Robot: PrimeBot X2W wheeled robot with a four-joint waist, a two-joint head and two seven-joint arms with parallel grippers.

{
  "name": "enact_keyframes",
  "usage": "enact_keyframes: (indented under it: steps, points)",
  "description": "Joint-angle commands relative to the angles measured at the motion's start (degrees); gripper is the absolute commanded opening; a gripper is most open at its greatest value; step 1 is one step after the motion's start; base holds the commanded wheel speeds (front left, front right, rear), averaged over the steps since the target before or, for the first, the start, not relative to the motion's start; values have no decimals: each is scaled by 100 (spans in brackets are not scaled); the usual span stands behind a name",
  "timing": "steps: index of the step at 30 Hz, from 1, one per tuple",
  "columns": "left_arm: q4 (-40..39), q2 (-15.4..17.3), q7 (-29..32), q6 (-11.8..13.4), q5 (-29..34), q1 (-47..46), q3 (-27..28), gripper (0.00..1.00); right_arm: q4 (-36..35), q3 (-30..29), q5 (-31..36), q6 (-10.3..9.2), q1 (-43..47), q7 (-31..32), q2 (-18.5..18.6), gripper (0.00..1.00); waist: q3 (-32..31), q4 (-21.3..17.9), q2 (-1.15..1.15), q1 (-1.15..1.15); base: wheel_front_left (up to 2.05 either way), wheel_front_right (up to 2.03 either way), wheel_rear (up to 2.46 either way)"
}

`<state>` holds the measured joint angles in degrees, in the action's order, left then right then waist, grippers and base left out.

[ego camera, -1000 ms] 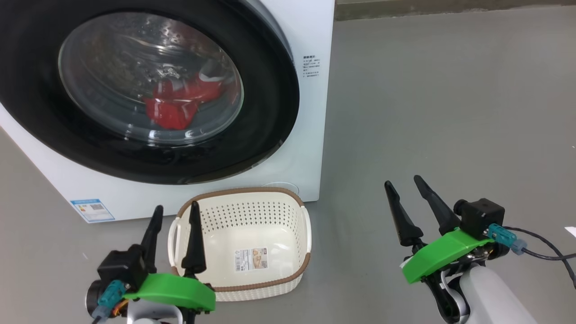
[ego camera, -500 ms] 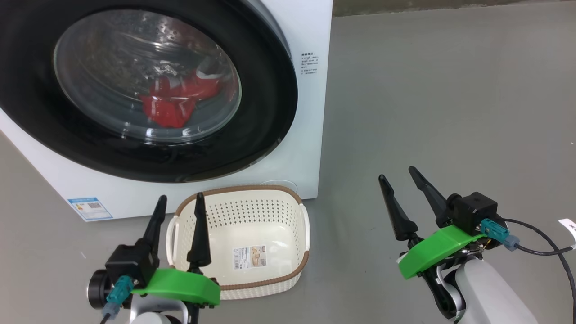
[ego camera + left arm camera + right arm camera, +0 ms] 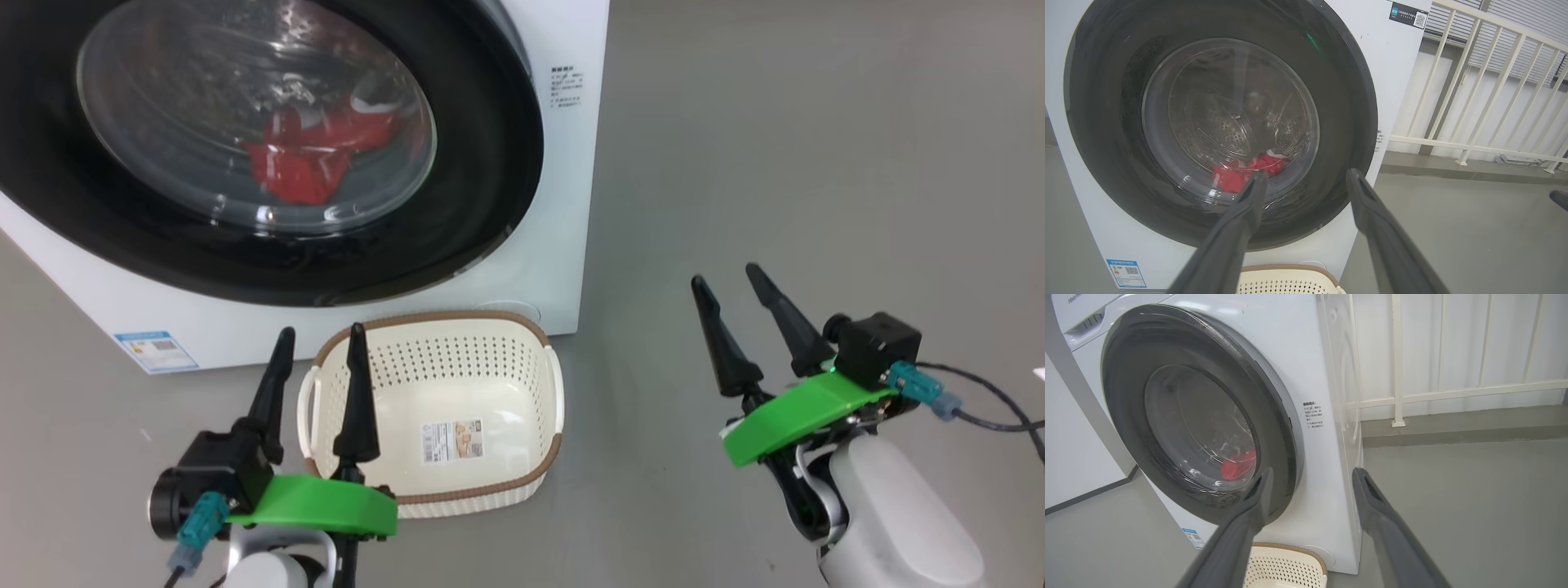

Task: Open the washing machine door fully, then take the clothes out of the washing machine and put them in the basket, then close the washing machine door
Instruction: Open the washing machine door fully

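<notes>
The white washing machine (image 3: 563, 204) stands at the upper left, its black-framed round door (image 3: 490, 163) shut against the front. Red clothes (image 3: 314, 151) with white trim lie in the drum behind the glass, also seen as clothes (image 3: 1241, 173) and clothes (image 3: 1239, 465) in the wrist views. The cream basket (image 3: 433, 359) with a brown rim sits on the floor before the machine, empty but for a paper label. My left gripper (image 3: 320, 336) hangs open over the basket's left end. My right gripper (image 3: 728, 276) is open over bare floor to the right, well short of the door.
Grey floor (image 3: 816, 163) stretches to the right of the machine. A white railing (image 3: 1474, 81) and a wall stand behind it. A dark cable (image 3: 988, 408) trails from the right wrist. A blue label (image 3: 155, 349) sits low on the machine's front.
The head camera has shifted, moving the whole scene. Both grippers have risen a little toward the machine, the right one more; both stay open and empty.
</notes>
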<state>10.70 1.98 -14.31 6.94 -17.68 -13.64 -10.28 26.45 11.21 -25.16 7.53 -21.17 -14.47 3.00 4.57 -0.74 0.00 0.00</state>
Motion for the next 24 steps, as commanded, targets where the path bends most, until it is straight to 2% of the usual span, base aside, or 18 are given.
enact_keyframes:
  steps: [1,2,3,4,17,24]
  points:
    - [-216,89,-69,-37,67,-280,171,100,-175,73,-151,-4,-320,-52,-13,37,185,50,0,0,0,0,0]
    - [-235,89,-69,-43,75,-297,167,100,-183,57,-216,-4,-382,-52,-13,11,237,60,0,0,0,0,0]
    - [-235,89,-69,-43,75,-297,167,100,-183,57,-216,-4,-382,-52,-13,11,237,60,0,0,0,0,0]
    - [-255,89,-69,-50,82,-317,163,100,-177,28,-286,-4,-444,-52,-13,0,292,72,0,0,0,0,0]
    - [-661,89,-69,-135,177,-560,-43,100,-2,36,-2824,-4,-1506,82,-2,0,1068,339,0,0,0,0,0]
    - [-880,89,-69,-93,161,-701,-188,100,18,151,-3810,-4,-2091,490,312,0,1478,520,0,0,0,0,0]
